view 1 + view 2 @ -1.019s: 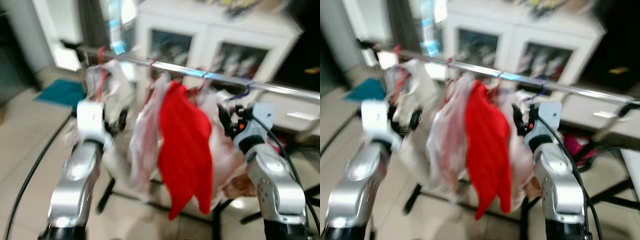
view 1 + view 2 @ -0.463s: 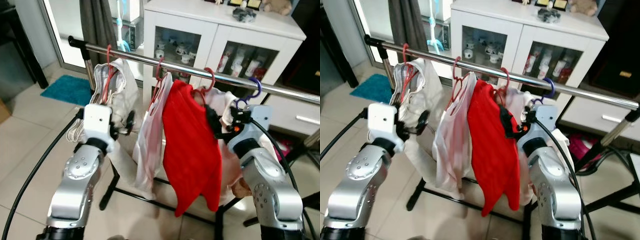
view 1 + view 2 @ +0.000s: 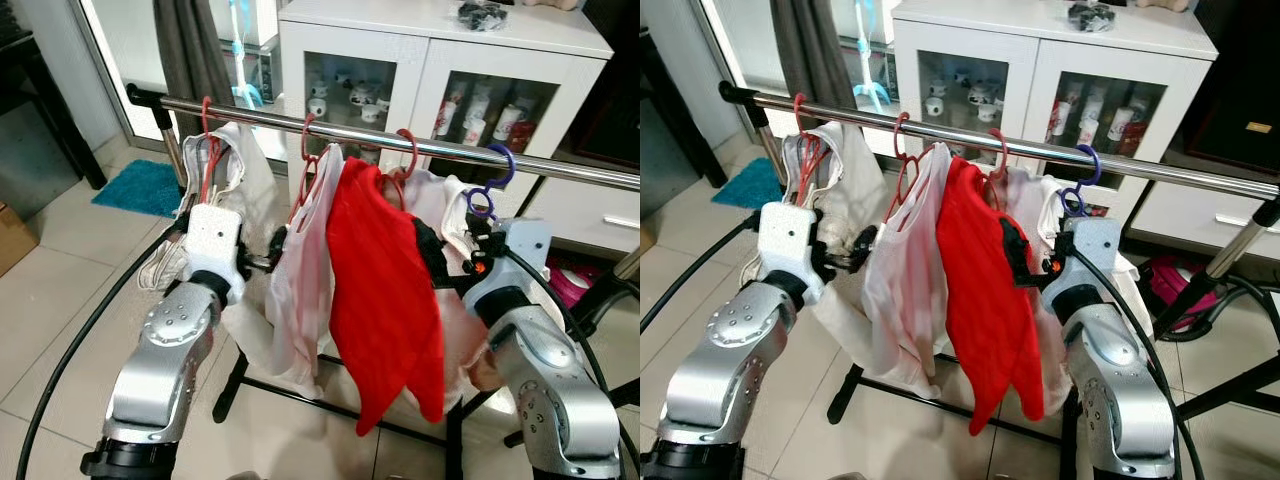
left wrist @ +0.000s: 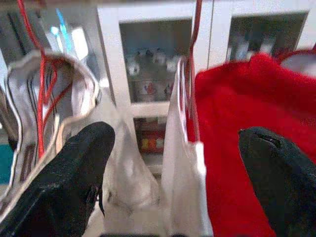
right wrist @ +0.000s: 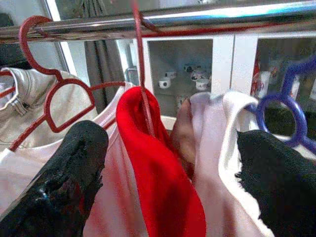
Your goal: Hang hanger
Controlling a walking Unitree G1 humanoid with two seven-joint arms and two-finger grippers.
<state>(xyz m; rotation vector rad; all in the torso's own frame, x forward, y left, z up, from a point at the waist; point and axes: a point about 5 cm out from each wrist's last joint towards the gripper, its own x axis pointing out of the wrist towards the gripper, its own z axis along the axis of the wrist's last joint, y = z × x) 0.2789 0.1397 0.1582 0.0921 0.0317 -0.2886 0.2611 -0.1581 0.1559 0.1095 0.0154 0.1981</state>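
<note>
Rail: a chrome clothes rail (image 3: 560,168) runs across the scene in front of a white glass-door cabinet (image 3: 440,70).
Hangers: four hooks sit on the rail — a red hanger (image 3: 207,130) with pale garments toward the robot's left, a second red hanger (image 3: 308,150) carrying a pinkish-white top (image 3: 300,290), a third red hanger (image 3: 405,160) carrying the red garment (image 3: 385,300), and a purple hanger (image 3: 488,185) with a white garment (image 3: 1110,265) toward the right.
Left gripper (image 4: 173,168): fingers spread wide, raised between the first and second red hangers; the pinkish-white top's edge hangs in the gap, with nothing pinched.
Right gripper (image 5: 168,163): fingers also spread wide, just below the rail, level with the third red hanger and the purple hanger; the red garment and white garment hang between the fingers, ungripped.
Hard to make out: the hanger shoulders are mostly buried in cloth.
</note>
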